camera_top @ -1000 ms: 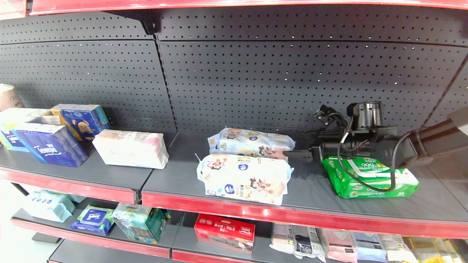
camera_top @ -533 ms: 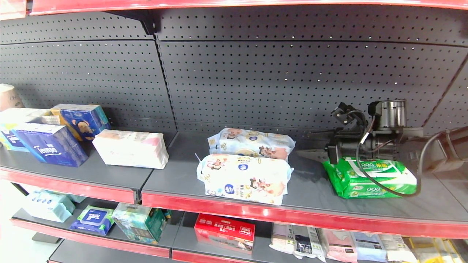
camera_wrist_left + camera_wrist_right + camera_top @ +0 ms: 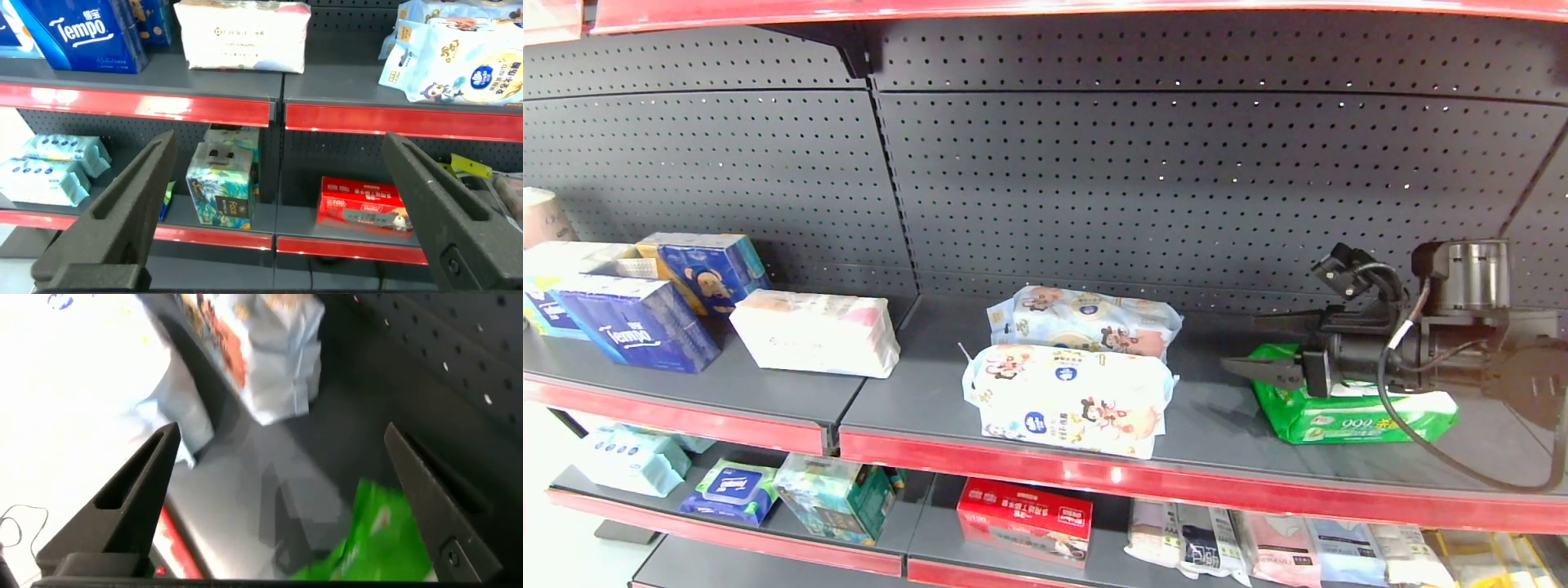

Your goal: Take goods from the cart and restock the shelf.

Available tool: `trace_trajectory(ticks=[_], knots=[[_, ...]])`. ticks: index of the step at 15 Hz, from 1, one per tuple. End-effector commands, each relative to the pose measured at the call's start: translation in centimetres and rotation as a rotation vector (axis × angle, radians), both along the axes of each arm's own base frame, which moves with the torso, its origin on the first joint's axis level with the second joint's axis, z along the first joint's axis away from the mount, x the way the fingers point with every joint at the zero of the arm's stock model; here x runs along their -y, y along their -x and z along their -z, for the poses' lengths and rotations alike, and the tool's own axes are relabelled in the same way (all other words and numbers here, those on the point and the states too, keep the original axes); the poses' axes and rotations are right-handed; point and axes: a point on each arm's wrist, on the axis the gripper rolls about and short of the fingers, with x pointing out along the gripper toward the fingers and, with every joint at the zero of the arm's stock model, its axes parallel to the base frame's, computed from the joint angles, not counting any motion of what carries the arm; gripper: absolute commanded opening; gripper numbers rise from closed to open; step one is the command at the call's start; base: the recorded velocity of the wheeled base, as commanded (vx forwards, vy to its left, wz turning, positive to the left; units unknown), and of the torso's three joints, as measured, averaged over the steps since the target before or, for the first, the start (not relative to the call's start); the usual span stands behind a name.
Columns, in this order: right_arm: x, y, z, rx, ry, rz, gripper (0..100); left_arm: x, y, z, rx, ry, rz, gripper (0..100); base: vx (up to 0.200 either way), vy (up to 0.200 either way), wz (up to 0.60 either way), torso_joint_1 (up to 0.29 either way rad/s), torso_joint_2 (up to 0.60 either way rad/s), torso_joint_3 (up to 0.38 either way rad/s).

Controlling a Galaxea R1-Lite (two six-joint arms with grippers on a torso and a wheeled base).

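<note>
Right gripper [image 3: 1241, 343], spread wide and empty, has been drawn back rightward over the green pack [image 3: 1347, 418], left on the shelf [image 3: 1217, 445]; placement judged complete.

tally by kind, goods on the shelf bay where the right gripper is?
White-and-blue cartoon-print soft packs: 2
Green plastic wipes pack: 1
Total: 3
</note>
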Motion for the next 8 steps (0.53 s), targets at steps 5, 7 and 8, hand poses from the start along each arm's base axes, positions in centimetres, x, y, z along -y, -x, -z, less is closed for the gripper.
trace_trajectory(ticks=[5,7,8], knots=[[-0.8,5.0,-2.3,0.018,-0.037,0.056,100,0.0,0.0,0.0,-0.002,0.000,0.000,100,0.000,0.000,0.00,0.000,0.00,0.000],[-1.9,5.6,-1.9,-0.014,-0.045,0.044,100,0.0,0.0,0.0,-0.002,0.000,0.000,100,0.000,0.000,0.00,0.000,0.00,0.000],[-2.1,5.6,-1.7,-0.025,-0.040,0.044,100,0.0,0.0,0.0,0.000,0.000,0.000,100,0.000,0.000,0.00,0.000,0.00,0.000]])
